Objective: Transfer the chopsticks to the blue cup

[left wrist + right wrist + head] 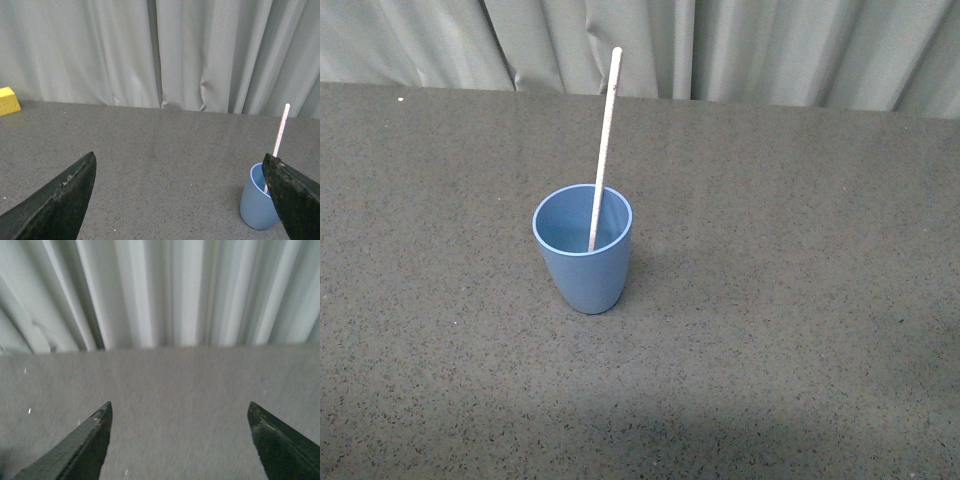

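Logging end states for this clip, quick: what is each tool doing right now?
Left tool: open, holding nothing.
Right tool: open, holding nothing.

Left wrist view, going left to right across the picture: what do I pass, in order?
yellow block → dark gripper finger → blue cup. The stick standing in the cup and the other finger overlap the cup, so they are left out.
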Robot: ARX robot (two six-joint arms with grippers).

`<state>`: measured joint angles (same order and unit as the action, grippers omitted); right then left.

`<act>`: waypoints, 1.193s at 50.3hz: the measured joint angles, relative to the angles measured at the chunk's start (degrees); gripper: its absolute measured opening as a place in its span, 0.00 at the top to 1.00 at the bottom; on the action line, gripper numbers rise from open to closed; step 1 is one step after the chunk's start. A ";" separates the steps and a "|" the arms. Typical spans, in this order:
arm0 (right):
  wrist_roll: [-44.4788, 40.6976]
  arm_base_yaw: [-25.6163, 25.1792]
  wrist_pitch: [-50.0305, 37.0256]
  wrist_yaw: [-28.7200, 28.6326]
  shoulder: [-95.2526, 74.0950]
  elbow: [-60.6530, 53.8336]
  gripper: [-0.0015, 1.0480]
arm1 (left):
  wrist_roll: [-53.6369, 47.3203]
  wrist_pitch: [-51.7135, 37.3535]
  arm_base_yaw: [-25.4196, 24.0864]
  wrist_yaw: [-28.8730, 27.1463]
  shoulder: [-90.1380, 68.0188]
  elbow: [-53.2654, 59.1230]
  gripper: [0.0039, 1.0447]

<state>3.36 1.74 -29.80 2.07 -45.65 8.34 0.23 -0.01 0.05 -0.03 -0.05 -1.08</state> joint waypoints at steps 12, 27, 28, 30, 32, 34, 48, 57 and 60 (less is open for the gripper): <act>-2.86 -1.60 -1.68 -1.97 10.49 -5.46 0.75 | 0.00 0.00 0.00 0.00 0.00 0.00 0.06; -3.19 -1.60 2.73 -1.97 18.32 -8.09 0.99 | -0.02 0.00 0.00 0.00 0.00 0.00 0.06; -3.19 -1.60 3.37 -1.97 19.04 -8.09 0.99 | 0.00 0.00 0.00 0.02 0.00 0.00 0.06; -3.19 -1.60 4.81 -1.97 20.63 -8.09 0.99 | 0.00 0.00 0.00 0.00 0.00 0.00 0.06; -3.19 -1.60 6.14 -1.99 22.12 -8.09 0.99 | 0.00 0.00 0.00 0.02 0.00 0.00 0.06; -3.19 -1.60 7.45 -1.99 23.43 -8.09 0.99 | 0.00 0.00 0.00 0.00 0.00 0.00 0.06; -3.19 -1.60 14.88 -1.99 30.95 -8.09 0.99 | 0.00 0.00 0.00 0.02 0.00 0.00 0.06; -3.19 -1.60 18.23 -2.01 34.29 -8.09 0.99 | 0.00 0.00 0.00 0.00 0.00 0.00 0.06; -3.19 -1.60 19.30 -2.01 35.34 -8.09 0.99 | 0.00 0.00 0.00 0.02 0.00 0.00 0.06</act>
<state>0.16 0.14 -10.50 0.05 -10.31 0.25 0.23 -0.01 0.05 -0.01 -0.05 -1.08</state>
